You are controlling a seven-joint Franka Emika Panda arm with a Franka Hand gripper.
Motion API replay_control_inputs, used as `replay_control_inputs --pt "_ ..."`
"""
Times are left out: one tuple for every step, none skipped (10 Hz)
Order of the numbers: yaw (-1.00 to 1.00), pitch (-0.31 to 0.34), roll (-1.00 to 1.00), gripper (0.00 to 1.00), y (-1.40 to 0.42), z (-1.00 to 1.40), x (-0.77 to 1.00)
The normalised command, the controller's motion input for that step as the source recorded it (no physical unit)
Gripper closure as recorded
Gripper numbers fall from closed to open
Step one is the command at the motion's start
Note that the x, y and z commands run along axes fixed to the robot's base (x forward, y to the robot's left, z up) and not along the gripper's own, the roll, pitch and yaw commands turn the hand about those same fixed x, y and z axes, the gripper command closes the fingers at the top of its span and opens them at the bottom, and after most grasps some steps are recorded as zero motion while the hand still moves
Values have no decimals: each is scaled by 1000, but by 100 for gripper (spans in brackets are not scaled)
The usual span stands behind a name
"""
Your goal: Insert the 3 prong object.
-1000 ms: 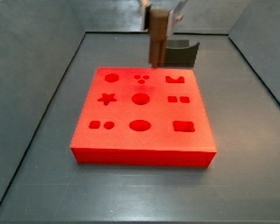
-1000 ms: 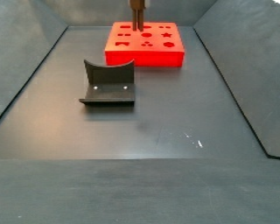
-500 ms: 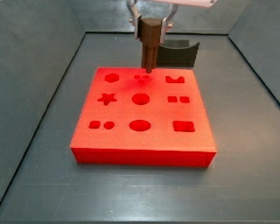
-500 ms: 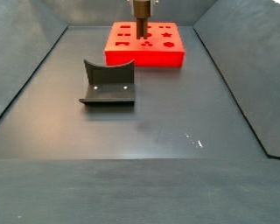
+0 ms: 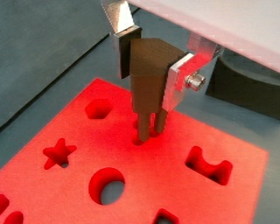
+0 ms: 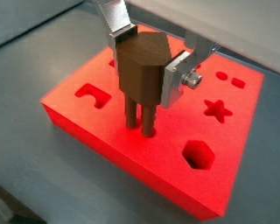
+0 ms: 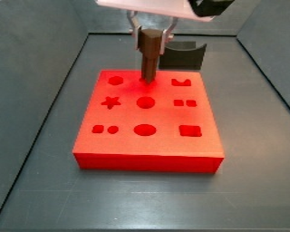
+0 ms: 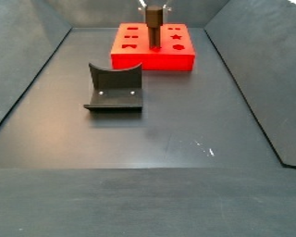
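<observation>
The 3 prong object (image 5: pixel 150 72) is held upright by the gripper (image 5: pixel 154 54), whose flat silver fingers (image 5: pixel 178 77) are pinched against its matte brown, faceted body. Thin round prongs are seen below that body in both wrist views, their tips reaching the top face of the red block (image 6: pixel 166 166), at a set of small round holes. Whether the prongs are seated inside those holes cannot be told.

The red block is a thick, matte rectangular slab with shaped cut-outs: a star (image 6: pixel 217 110), a hexagon (image 6: pixel 199 155) and a notched square (image 6: pixel 94 94) are shown in a wrist view.

In a side view the peg (image 7: pixel 149 52) stands over the block's far row of holes, toward 12 o'clock on the block (image 7: pixel 148 149). The dark grey curved holder (image 7: pixel 187 52) is placed just behind the block, at about 1 o'clock from the peg.

In a side view the holder (image 8: pixel 115 89) is shown as a curved back wall on a flat base plate, resting on the smooth dark floor (image 8: pixel 151 148).
</observation>
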Motion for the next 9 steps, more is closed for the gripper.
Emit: replay_control_inputs --pt "0 0 0 100 0 -163 -249" --pt "60 0 1 100 -80 -89 -260" --pt "9 0 26 100 -86 -103 -40" --pt "0 0 96 100 -109 -111 197" --pt "0 0 130 100 -103 -97 534" --pt "0 0 89 100 0 -160 537" --pt "0 0 69 100 0 -126 157" --pt "0 0 56 100 11 -163 -54" --pt "0 0 77 100 0 -186 -149"
